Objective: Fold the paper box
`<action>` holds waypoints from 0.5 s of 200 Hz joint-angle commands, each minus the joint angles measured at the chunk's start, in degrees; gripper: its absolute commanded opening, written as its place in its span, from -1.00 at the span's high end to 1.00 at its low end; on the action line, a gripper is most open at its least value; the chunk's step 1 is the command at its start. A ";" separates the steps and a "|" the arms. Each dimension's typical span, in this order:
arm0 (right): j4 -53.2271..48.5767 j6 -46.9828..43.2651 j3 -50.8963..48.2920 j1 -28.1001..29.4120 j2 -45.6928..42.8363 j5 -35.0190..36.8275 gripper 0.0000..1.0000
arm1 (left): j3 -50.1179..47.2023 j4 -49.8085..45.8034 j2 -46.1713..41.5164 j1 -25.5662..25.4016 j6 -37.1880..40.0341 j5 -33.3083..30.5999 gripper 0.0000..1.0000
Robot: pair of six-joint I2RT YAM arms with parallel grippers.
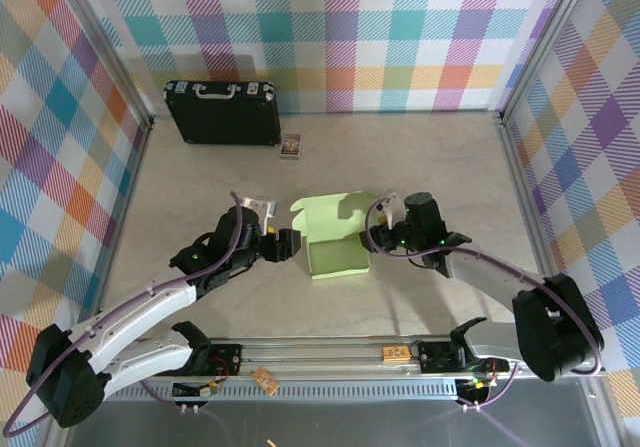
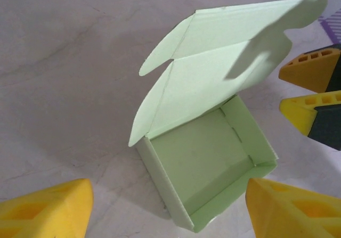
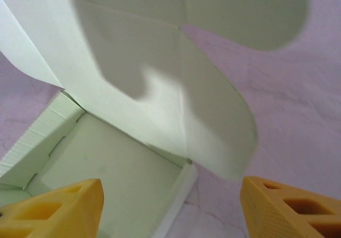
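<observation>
— Where's the paper box (image 1: 335, 242)?
— In the middle of the top view, on the pale table (image 1: 430, 167). Its tray is formed, with the walls up and the inside bare. The lid stands open along the far edge, its rounded tabs loose at the sides.

— And the grippers?
— The left gripper (image 1: 283, 244) sits just left of the tray, jaws spread and holding nothing. In its wrist view the yellow fingers (image 2: 53, 208) fill the two lower corners, with the tray's near corner between them. The right gripper (image 1: 372, 237) is just right of the tray and also spread. Its two fingertips (image 2: 306, 110) show at the right edge of the left wrist view, beside the lid.

— Is either one touching the card?
— I can't tell. In the right wrist view the raised lid hangs over the upper frame with a shadow across it.

— What else is around?
— A black briefcase (image 1: 222, 112) with a silver handle stands in the upper left against the plaid wall (image 1: 330, 27). A tiny card (image 1: 291, 145) lies just right of it. Both are well apart from the box. Two small tan bits (image 1: 397, 353) sit near the metal rail (image 1: 320, 347) at the bottom, too small to identify.
</observation>
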 commanded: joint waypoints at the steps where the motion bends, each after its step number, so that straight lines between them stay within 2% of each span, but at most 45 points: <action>1: 7.29 -2.49 1.07 -0.98 2.73 -3.44 -0.33 | 0.26 3.79 1.74 1.36 3.57 1.27 -0.51; 18: 8.59 -1.80 1.38 -1.43 5.02 -2.64 -0.27 | -0.04 4.62 2.98 3.19 3.67 1.20 -0.51; 53: 10.92 -1.68 1.34 -1.78 7.69 -1.88 -0.20 | 0.15 7.52 5.05 7.09 3.56 5.70 -0.52; 82: 14.46 -1.97 0.41 -2.12 7.93 -0.75 -0.28 | 2.50 8.06 5.92 7.67 4.88 8.59 -0.51; 100: 15.06 -2.01 1.42 -3.22 8.95 -2.30 -0.31 | 7.28 4.34 7.48 7.72 7.94 10.48 -0.52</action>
